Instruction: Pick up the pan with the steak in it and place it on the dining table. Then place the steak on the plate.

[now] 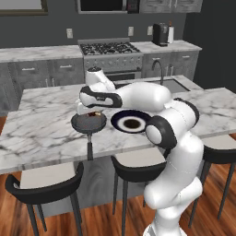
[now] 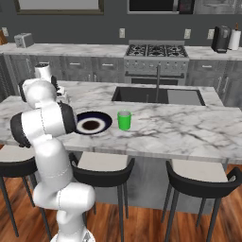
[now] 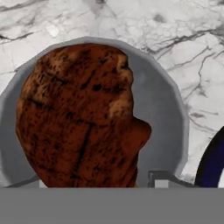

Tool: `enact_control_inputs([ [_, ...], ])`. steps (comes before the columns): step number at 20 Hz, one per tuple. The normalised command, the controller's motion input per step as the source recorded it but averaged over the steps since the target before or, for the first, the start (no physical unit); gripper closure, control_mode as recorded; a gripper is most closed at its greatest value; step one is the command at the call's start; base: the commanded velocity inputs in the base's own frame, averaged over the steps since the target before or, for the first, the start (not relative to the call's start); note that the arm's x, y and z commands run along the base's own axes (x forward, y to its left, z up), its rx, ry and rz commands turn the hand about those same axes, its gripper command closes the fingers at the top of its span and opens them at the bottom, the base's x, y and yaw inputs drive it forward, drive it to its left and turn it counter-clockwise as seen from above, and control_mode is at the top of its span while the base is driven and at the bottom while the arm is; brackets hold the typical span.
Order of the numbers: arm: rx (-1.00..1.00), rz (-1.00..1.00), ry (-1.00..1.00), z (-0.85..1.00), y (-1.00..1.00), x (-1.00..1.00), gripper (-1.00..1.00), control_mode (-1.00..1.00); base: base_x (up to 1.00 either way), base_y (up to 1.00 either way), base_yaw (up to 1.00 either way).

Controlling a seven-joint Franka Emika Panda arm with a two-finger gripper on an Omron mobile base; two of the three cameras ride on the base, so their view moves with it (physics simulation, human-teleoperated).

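Marble table [image 1: 41,133] has pan [image 1: 88,122]; your gripper [image 1: 93,112] over steak [image 3: 78,118], grip unclear; plate [image 1: 131,122] beside jaws, waiting.

A round dark grey frying pan [image 1: 88,122] with a black handle is seen on a white marble dining table [image 1: 41,124] veined in grey. A reddish-brown steak [image 3: 78,118] is mottled with black flecks. A dark navy plate [image 2: 93,124] is ringed paler, beside a bright green cup [image 2: 124,120].
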Motion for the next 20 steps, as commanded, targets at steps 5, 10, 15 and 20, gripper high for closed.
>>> enact_control_inputs([
  [5, 0.0, -0.08, -0.05, 0.23, -0.69, -0.26, 1.0, -1.0, 0.0, 0.0, 0.0],
  [10, 0.01, -0.07, -0.11, 0.04, -0.96, -0.21, 1.0, -1.0, 0.0, 0.0, 0.0],
  [15, 0.07, -0.01, -0.13, -0.04, -1.0, -0.26, 1.0, -1.0, 0.0, 0.0, 0.0],
  [20, 0.09, 0.0, -0.12, -0.01, -0.61, -0.07, 1.0, -1.0, 0.0, 0.0, 0.0],
])
